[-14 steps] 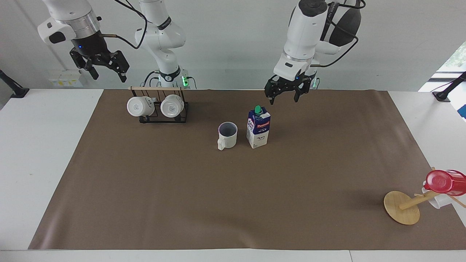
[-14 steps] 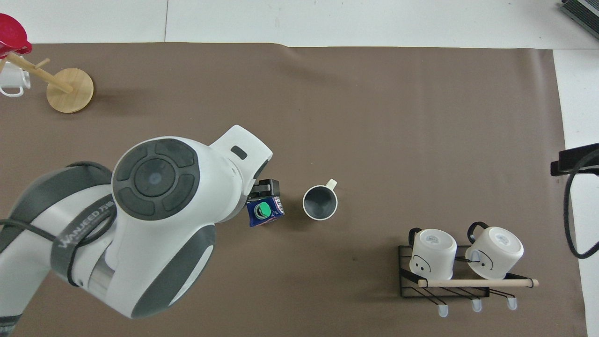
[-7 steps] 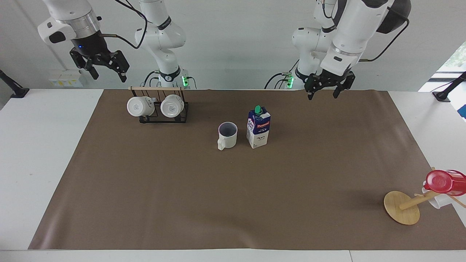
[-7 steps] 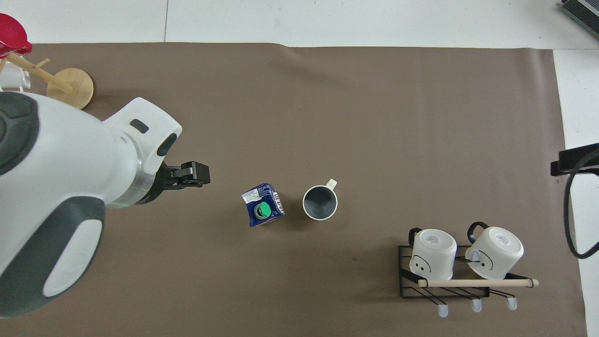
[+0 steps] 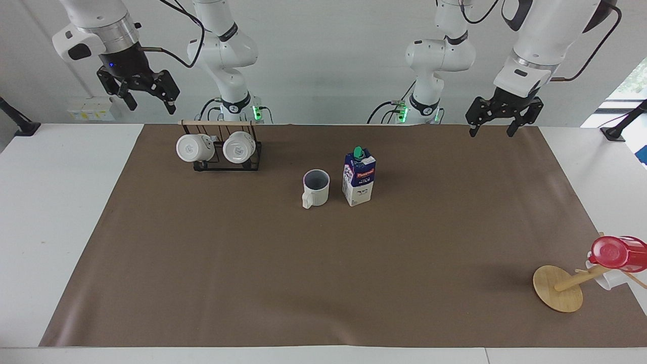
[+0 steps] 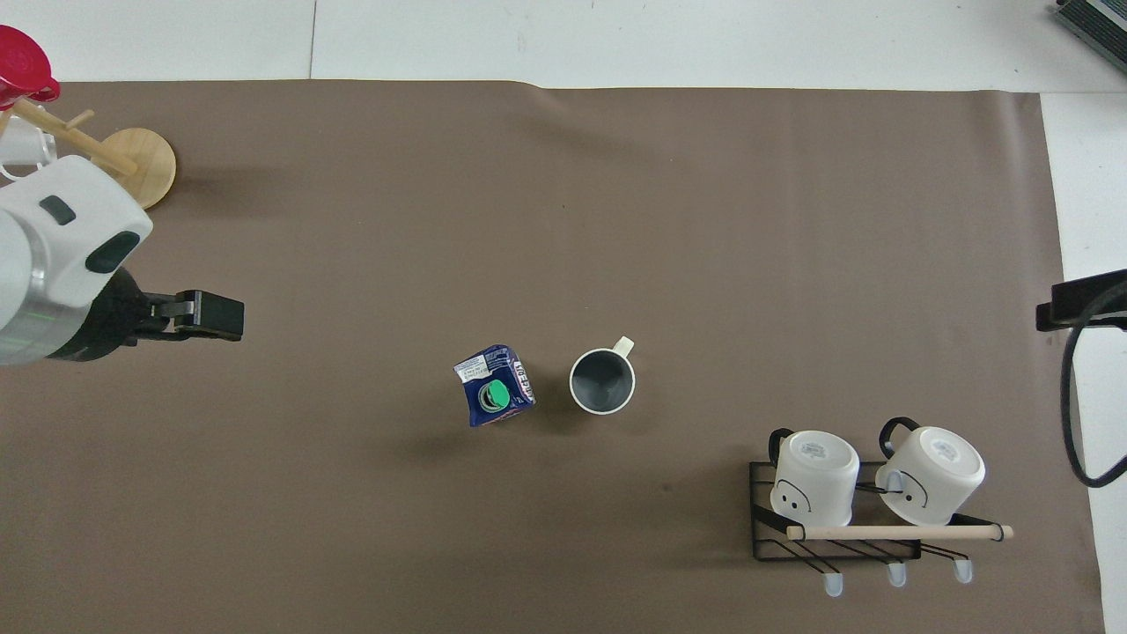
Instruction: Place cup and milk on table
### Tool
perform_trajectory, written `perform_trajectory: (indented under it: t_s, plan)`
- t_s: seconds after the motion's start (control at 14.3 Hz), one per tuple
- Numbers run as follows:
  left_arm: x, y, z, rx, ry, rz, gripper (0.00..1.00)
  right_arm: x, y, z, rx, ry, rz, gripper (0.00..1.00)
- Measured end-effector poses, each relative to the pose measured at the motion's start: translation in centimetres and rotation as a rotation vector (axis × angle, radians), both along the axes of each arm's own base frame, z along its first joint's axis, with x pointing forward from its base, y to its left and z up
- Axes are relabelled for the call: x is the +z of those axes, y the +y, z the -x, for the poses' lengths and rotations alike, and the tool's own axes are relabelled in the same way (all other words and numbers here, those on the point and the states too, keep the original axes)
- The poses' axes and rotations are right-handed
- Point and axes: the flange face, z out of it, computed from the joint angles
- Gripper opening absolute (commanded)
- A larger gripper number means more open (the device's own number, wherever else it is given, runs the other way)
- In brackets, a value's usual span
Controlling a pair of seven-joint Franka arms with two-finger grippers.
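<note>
The cream-white cup (image 5: pixel 316 188) stands upright on the brown mat (image 5: pixel 323 283) of the white table (image 5: pixel 55 212), its handle pointing away from the robots; it also shows in the overhead view (image 6: pixel 602 381). The blue and white milk carton (image 5: pixel 358 177) with a green cap stands upright beside the cup, toward the left arm's end, and shows in the overhead view (image 6: pixel 494 397). My left gripper (image 5: pixel 493 128) is open and empty, raised over the mat's edge at the left arm's end (image 6: pixel 211 315). My right gripper (image 5: pixel 148 103) is open and empty, raised at the right arm's end.
A black wire rack (image 5: pixel 227 151) with two black-handled white mugs (image 6: pixel 814 476) stands near the robots at the right arm's end. An upright wooden mug tree (image 5: pixel 558 288) with a red cup (image 5: pixel 617 253) stands at the mat's corner far from the robots, left arm's end.
My left gripper has moved away from above the milk carton toward the left arm's end of the table. The carton, the cup and the right arm have not moved.
</note>
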Motion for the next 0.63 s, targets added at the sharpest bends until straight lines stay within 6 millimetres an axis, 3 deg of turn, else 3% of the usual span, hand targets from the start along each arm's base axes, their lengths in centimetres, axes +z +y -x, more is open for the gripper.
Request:
perform_trajectory:
  t_s: [0.35, 0.63]
  plan:
    - [1.8, 0.7, 0.0, 0.007, 0.014, -0.002, 1.00, 0.0, 0.0, 0.0, 0.000, 0.000, 0.000, 1.00]
    - [1.1, 2.4, -0.5, 0.041, 0.046, -0.005, 1.00, 0.0, 0.0, 0.0, 0.000, 0.000, 0.000, 1.00]
